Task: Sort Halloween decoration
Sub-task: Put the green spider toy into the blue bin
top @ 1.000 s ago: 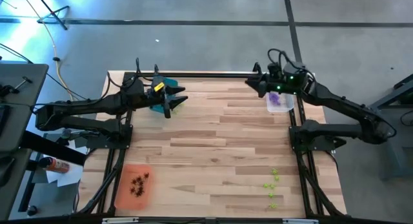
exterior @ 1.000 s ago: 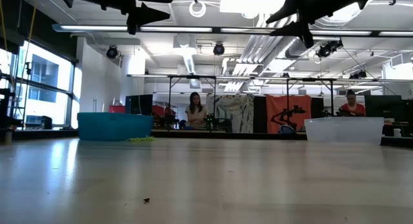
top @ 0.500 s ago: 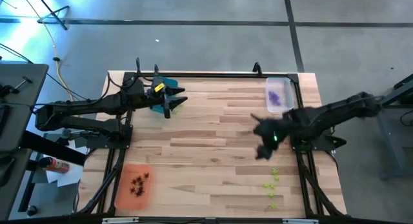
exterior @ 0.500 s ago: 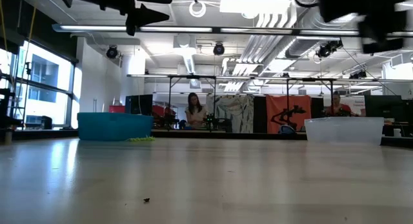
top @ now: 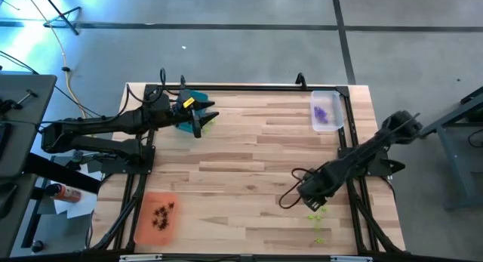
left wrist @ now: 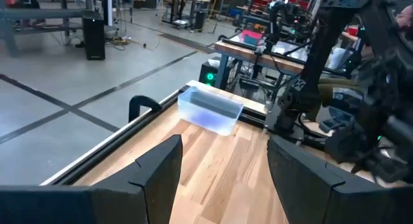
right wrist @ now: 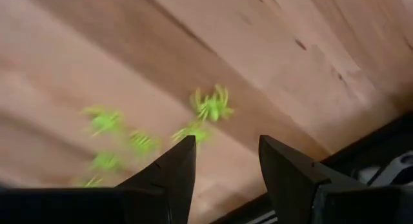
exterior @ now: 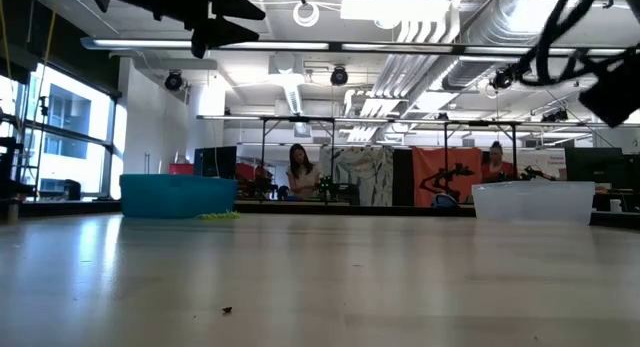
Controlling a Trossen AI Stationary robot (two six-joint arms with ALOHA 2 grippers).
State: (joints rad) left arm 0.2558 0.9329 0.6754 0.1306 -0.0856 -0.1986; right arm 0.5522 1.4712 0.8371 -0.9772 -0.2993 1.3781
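The Halloween decoration lies in groups. Lime green pieces [top: 318, 217] sit on the table at the near right. Purple ones [top: 322, 113] lie in the clear tray [top: 335, 124]. Dark ones [top: 162, 215] lie in the orange tray [top: 143, 224]. My right gripper [top: 311, 200] hangs open just above the lime green pieces [right wrist: 211, 105], pointing steeply down and touching none. My left gripper [top: 205, 117] stands open and empty at the far left, level, high above the teal tray [top: 189, 120]; in its wrist view [left wrist: 222, 143] nothing is between the fingers.
A few lime green pieces [exterior: 218, 216] lie on the table beside the teal tray [exterior: 178, 195]. A tiny dark bit [exterior: 227, 310] lies alone near the front. Black frame rails [top: 353, 194] run along the table's sides. People sit in the room behind.
My right gripper has swung from above the clear tray at the far right toward the near edge, has sunk, and has tipped from level to pointing down over the lime green pieces. Nothing on the table has moved.
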